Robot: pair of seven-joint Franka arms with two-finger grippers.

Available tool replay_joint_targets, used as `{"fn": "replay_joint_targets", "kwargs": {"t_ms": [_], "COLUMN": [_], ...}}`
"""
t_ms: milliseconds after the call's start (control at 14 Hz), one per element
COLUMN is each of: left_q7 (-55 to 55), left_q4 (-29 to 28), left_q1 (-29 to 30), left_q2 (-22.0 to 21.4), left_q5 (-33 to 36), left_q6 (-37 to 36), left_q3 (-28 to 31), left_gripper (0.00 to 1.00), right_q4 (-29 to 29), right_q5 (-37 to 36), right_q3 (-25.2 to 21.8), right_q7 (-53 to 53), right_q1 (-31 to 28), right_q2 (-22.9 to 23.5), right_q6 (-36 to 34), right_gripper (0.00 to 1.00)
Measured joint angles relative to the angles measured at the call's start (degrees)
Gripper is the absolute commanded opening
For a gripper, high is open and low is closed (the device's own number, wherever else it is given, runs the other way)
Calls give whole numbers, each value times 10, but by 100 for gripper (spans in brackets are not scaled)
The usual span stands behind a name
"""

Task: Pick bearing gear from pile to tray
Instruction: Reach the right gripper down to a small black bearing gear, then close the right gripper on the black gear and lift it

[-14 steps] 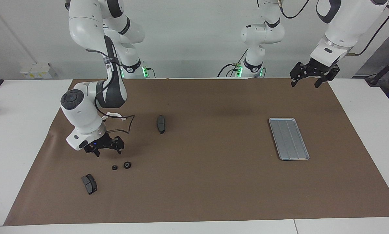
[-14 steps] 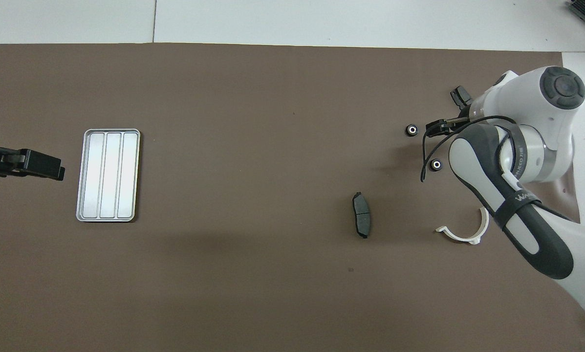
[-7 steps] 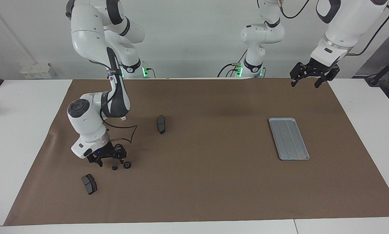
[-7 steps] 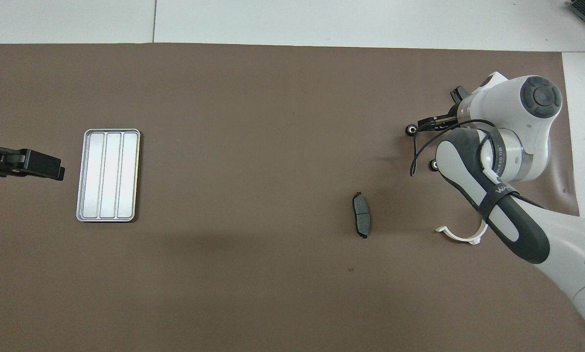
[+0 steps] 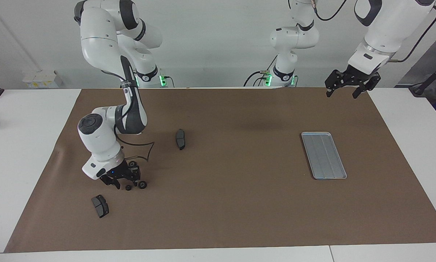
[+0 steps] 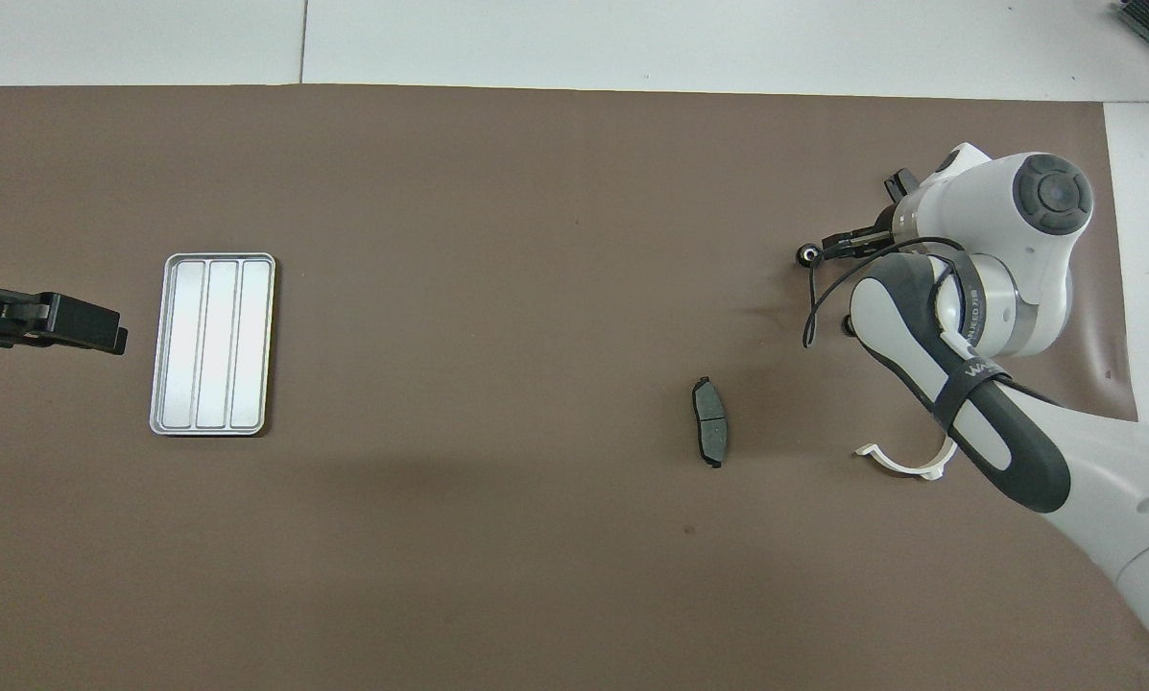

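Note:
Two small black rings lie close together on the brown mat: the bearing gear (image 5: pixel 129 187) and a second ring (image 5: pixel 142 185) (image 6: pixel 806 253) beside it. My right gripper (image 5: pixel 125 185) (image 6: pixel 860 215) is down at the mat, open, with its fingers on either side of the first ring, which the hand hides from above. A dark sliver of another ring (image 6: pixel 848 324) peeks out at the arm's edge. The silver tray (image 5: pixel 323 155) (image 6: pixel 212 344) lies bare toward the left arm's end. My left gripper (image 5: pixel 342 95) (image 6: pixel 75 324) waits open in the air over that end of the mat.
One dark brake pad (image 5: pixel 180 139) (image 6: pixel 709 434) lies nearer the middle of the mat. Another brake pad (image 5: pixel 100 206) lies farther from the robots than the rings. A white half-ring bracket (image 6: pixel 910 461) lies by the right arm's forearm.
My right gripper has come down from above the mat onto the two rings and its fingers have narrowed. The left arm has not moved.

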Motion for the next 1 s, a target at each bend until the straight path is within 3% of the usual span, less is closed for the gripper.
{"fn": "replay_joint_targets", "kwargs": {"t_ms": [1000], "left_q7": [0], "left_q4": [0], "left_q1": [0], "left_q2": [0], "left_q5": [0], "left_q6": [0], "left_q3": [0], "left_gripper": [100], "right_q4": [1], "right_q5": [0], "right_q3": [0], "right_q7": [0], "right_q1": [0], "right_q2": [6], "right_q6": [10], "right_gripper": [27]}}
